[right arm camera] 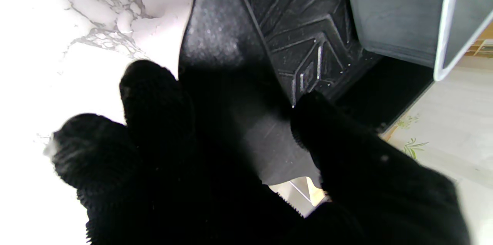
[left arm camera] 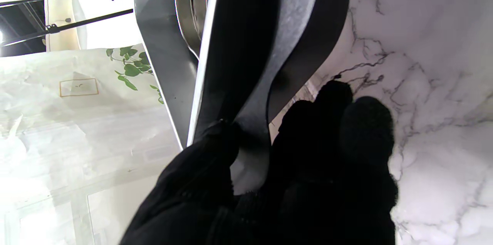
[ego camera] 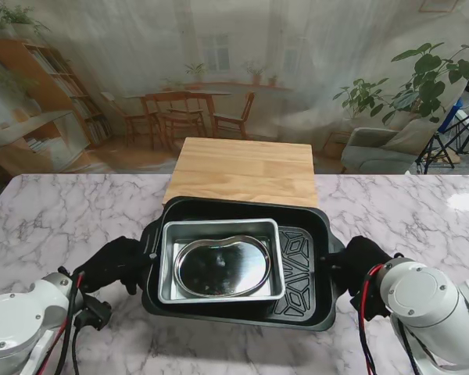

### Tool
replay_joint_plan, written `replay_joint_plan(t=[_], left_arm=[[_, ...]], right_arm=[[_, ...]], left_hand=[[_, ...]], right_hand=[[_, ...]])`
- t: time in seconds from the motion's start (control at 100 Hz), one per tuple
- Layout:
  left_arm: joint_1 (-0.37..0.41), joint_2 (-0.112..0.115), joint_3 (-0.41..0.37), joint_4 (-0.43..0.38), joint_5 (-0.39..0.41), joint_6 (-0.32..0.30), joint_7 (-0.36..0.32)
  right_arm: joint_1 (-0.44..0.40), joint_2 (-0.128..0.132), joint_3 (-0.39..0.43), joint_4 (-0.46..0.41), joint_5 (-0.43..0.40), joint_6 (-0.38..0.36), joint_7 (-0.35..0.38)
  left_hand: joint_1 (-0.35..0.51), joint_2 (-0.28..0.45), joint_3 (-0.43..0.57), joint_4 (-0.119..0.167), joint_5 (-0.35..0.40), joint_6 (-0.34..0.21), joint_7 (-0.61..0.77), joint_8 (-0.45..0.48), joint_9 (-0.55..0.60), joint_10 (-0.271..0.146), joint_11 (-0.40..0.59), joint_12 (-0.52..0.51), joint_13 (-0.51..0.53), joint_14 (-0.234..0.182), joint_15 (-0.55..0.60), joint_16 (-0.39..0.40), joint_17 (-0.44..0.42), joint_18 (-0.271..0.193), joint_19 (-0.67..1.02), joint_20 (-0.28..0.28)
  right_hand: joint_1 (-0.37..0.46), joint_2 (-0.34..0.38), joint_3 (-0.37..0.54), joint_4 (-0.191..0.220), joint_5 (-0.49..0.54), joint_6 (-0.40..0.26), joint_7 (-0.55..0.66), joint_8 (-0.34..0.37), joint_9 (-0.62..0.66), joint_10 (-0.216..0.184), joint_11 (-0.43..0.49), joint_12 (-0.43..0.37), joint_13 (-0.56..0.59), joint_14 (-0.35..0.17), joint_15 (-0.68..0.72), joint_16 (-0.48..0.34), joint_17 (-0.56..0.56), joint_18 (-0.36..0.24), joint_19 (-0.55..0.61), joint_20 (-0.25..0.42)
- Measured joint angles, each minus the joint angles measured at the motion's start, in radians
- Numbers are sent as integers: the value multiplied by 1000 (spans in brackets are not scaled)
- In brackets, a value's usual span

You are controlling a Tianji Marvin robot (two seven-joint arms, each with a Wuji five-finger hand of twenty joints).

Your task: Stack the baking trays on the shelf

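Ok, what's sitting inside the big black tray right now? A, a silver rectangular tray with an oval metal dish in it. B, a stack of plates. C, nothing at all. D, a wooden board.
A: the stand view shows a silver rectangular tray nested in the black tray, with an oval metal dish inside it.

A printed backdrop (ego camera: 242,70) is hanging across the far side, showing a pale, sunlit room with a window, a wooden dining table and chairs (ego camera: 180,113). At ten o'clock a bookcase (ego camera: 43,101) is standing in that picture; at two o'clock leafy plants (ego camera: 422,78) are spreading over a grey armchair (ego camera: 379,148). A tripod (ego camera: 453,137) is standing at three o'clock.
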Motion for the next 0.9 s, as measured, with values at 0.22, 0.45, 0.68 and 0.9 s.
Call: replay_joint_plan(t=[0.22,0.45,0.68,0.9], left_arm=[[25,0,-25,-14,-10,-30,-24],[5,0,-23,-17,-13,-32,-26],[-19,0,-17,-27,-24,-31,-18],[-45,0,-16,-38,-27,-33,-21]], right_arm=[[-12,-4,20,0,0,-40,3],[-1,-6,33,4,12,-55,4],[21,-6,41,15,18,-62,10],[36,-6,50,21,31,-63,13]], left_hand=[[0,1,8,0,-3,2,0,0,0,-4,0,1,1,-2,1,1,2,-2,0,0],[1,-11,11,0,-4,2,0,0,0,-5,0,1,1,-2,3,1,3,-2,1,0],[1,-17,11,0,-29,4,0,0,2,-20,2,11,3,-9,8,1,5,-10,1,0],[1,-17,11,0,-41,4,0,0,2,-29,2,11,4,-10,9,2,6,-11,1,0]], right_hand=[[0,0,0,0,0,1,0,0,7,4,0,0,7,3,0,0,7,2,0,0],[0,0,0,0,0,4,0,0,7,8,0,0,7,3,0,0,7,3,0,0],[0,0,0,0,0,9,0,0,8,17,0,0,12,4,22,2,10,5,7,-1],[0,0,0,0,0,10,-2,0,8,19,0,0,12,4,22,2,10,5,7,-3]])
